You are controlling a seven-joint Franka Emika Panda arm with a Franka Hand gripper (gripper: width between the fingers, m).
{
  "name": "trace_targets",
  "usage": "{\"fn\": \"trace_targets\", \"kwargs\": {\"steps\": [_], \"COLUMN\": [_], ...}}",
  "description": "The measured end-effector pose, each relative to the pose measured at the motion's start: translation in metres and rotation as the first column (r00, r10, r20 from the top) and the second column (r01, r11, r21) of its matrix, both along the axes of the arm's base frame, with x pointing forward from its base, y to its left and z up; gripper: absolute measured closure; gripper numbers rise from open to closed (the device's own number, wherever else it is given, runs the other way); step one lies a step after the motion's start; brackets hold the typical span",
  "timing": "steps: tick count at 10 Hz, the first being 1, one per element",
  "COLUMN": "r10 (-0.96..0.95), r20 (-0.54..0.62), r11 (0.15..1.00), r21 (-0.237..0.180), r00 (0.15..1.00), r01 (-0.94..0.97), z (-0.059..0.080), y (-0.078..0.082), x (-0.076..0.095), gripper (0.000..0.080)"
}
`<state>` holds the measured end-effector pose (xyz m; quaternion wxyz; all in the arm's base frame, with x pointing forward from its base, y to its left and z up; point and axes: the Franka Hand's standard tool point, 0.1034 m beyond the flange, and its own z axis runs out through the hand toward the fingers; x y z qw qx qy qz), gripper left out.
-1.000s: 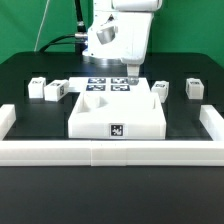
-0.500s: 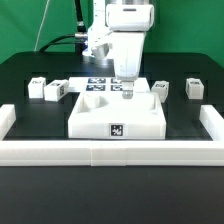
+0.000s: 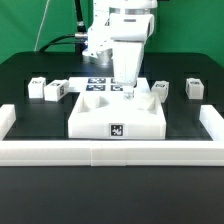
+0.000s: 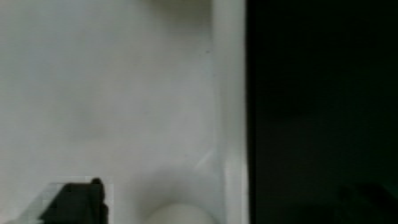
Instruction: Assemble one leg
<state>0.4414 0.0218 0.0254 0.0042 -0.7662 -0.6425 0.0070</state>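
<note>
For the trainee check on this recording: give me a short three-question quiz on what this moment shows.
1. How many legs lie loose on the table beside the tabletop piece?
2. True or false: the tool hangs over the tabletop piece.
3. What lies behind the tabletop piece in the exterior view? A) the marker board B) a screwdriver C) a fifth leg

Key: 1) four, two on each side; 2) true; 3) A

no readable text, only black-and-white marker tags [image 3: 116, 129] on tabletop [image 3: 90, 128] front, board and legs
</note>
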Motion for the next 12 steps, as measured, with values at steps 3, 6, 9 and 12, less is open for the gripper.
{"fn": "trace_targets", "kwargs": {"steps": [3, 6, 9, 12], "r10": [0.005, 0.005, 0.004, 0.003], "r20": [-0.024, -0.013, -0.016, -0.012], "r11": [1.000, 1.000, 1.000, 1.000], "r21": [0.007, 0.008, 0.008, 0.008], "r00": [1.000, 1.000, 1.000, 1.000], "r01": [-0.005, -0.005, -0.004, -0.003], "z": [-0.017, -0.016, -0.017, -0.016], "y": [-0.008, -0.007, -0.007, -0.007], "x": [-0.008, -0.001, -0.002, -0.001], "gripper": [0.0150, 0.0150, 0.0395, 0.0740]}}
